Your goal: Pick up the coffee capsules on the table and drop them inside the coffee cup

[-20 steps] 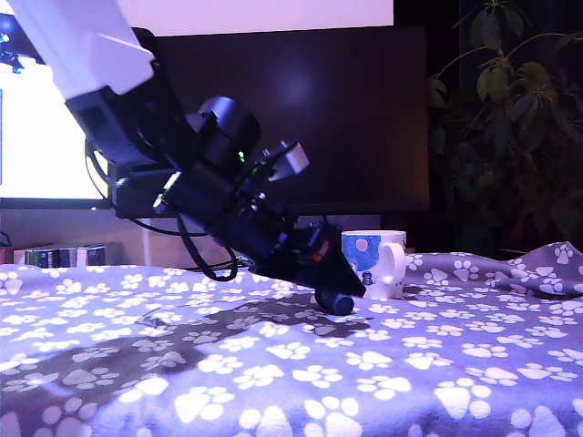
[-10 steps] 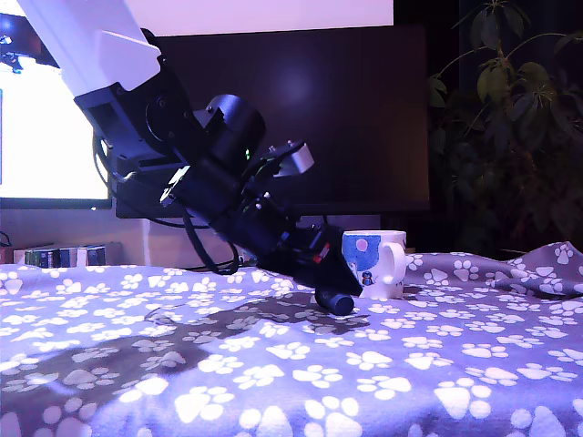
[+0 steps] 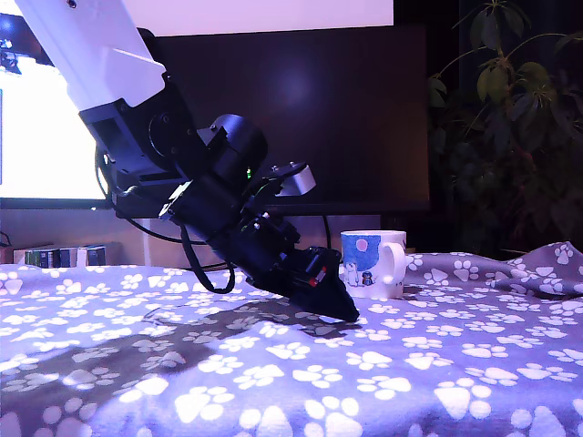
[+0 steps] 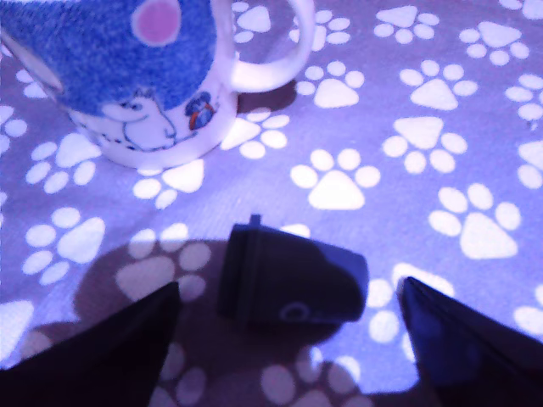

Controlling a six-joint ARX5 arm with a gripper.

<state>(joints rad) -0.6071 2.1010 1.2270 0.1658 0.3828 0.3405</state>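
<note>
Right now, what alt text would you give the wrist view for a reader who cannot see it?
A dark blue coffee capsule lies on its side on the paw-print table cloth, between the two open black fingers of the gripper, which have not closed on it. Just beyond it stands the white coffee cup, with its blue picture panel and loop handle, upright and apart from the capsule.

Arm [image 3: 137,137] angled down, jaws wide apart, low.

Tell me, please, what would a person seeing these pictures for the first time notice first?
Probably the big black and white arm slanting down from the exterior view's upper left, its gripper low on the paw-print table. In the wrist view, a dark capsule lies on its side between the open fingers, apart from the white coffee cup beyond it.
</note>
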